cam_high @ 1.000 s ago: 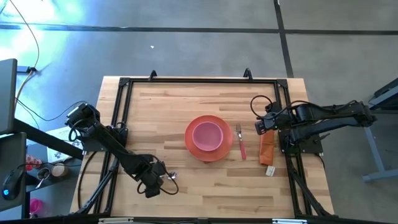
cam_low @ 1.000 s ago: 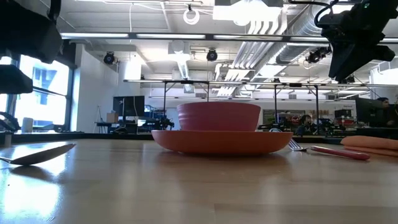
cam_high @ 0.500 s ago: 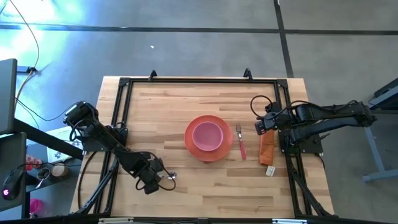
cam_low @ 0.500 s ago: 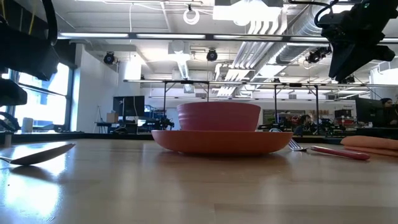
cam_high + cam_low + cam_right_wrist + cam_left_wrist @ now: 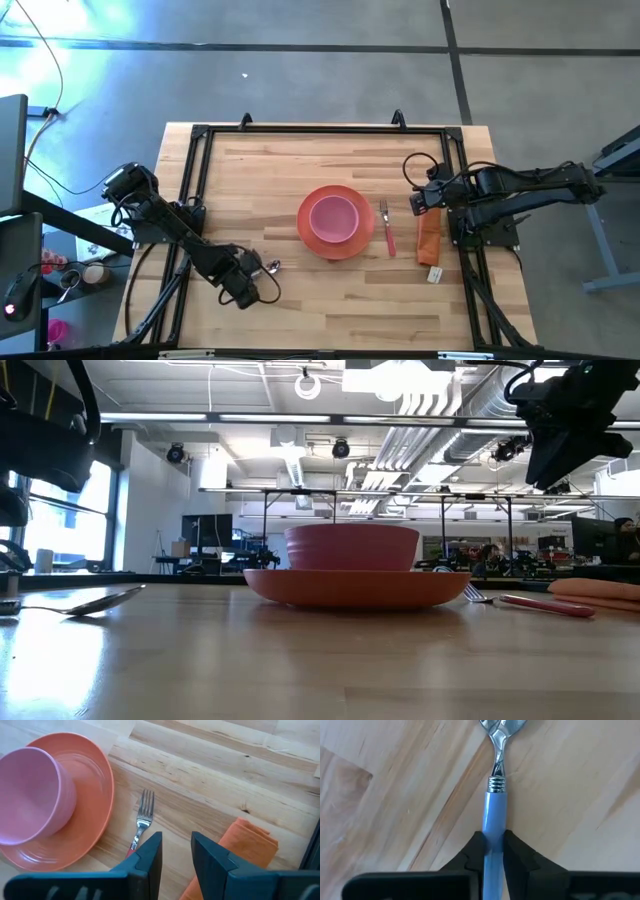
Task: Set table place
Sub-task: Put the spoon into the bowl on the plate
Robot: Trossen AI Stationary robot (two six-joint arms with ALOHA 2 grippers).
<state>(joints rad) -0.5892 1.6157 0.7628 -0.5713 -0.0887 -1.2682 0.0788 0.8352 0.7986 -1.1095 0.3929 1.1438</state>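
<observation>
On the table [image 5: 270, 170] there is one orange plate [image 5: 312, 243], a little right of the high view's centre, with one pink bowl [image 5: 333, 217] sitting in it. One fork [image 5: 386, 228] with a pink handle lies just right of the plate, tines toward the top of the frame. One folded orange cloth [image 5: 429, 238] lies right of the fork, near the right rail, with one small pale tag [image 5: 435, 273] below it.

One spoon [image 5: 495, 800] lies in the lower left of the table, well apart from the plate. The left hand [image 5: 250, 285] pinches its light blue handle between both fingers [image 5: 520, 855], the metal bowl of the spoon pointing toward the plate. In the low view the spoon's bowl sits slightly raised off the wood.

The right hand [image 5: 420, 199] hovers above the cloth's upper end, its two fingers [image 5: 212, 857] slightly spread and holding nothing.
</observation>
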